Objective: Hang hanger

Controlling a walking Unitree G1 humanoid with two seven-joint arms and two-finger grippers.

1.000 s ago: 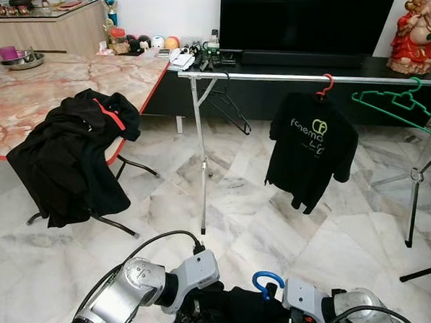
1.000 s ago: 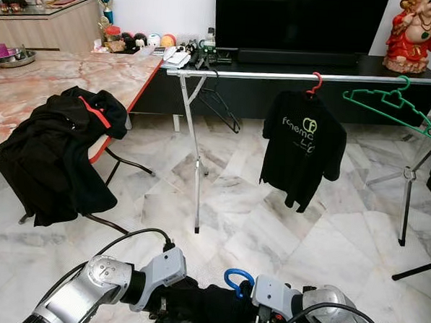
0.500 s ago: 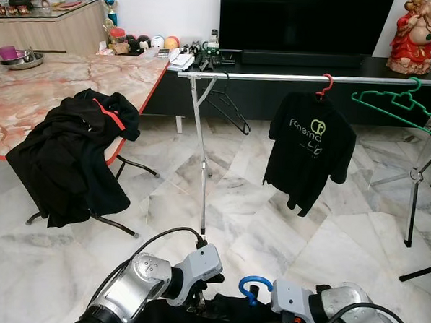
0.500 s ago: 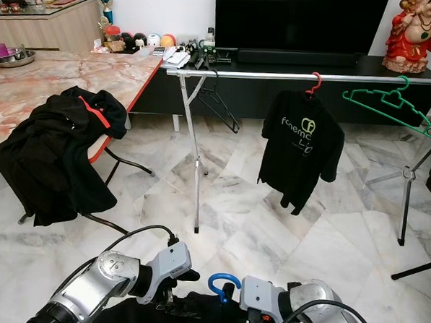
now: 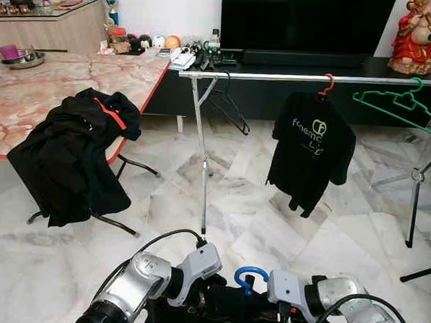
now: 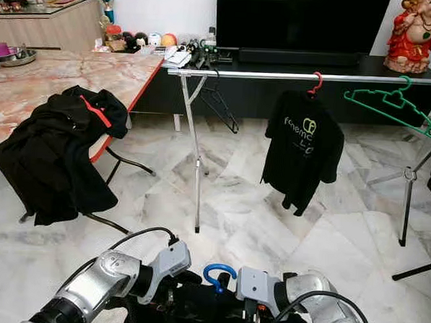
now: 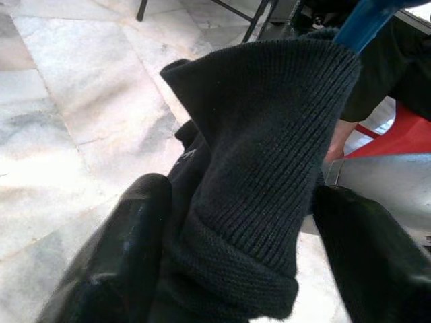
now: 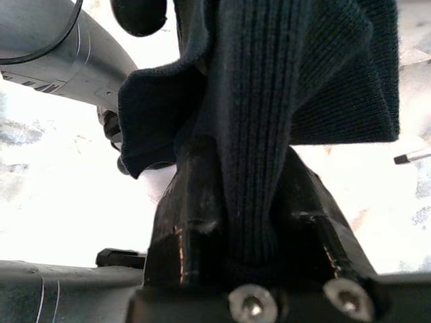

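While the right gripper clamps a dark garment [image 5: 229, 314], blue hanger [image 5: 251, 275] inside.

Head views: the stereo pair looks forward and down from the robot's head, taking in both forearms at the near edge and, well beyond them, a clothes rail [image 5: 314, 78] and a table [image 5: 53, 81]; both eyes share this scene with a slight sideways offset. Wrist views: each camera looks along its own claw at very close range. The left claw [image 7: 236, 249] and right claw [image 8: 252, 195] both frame the same dark ribbed cloth [image 7: 269, 148].
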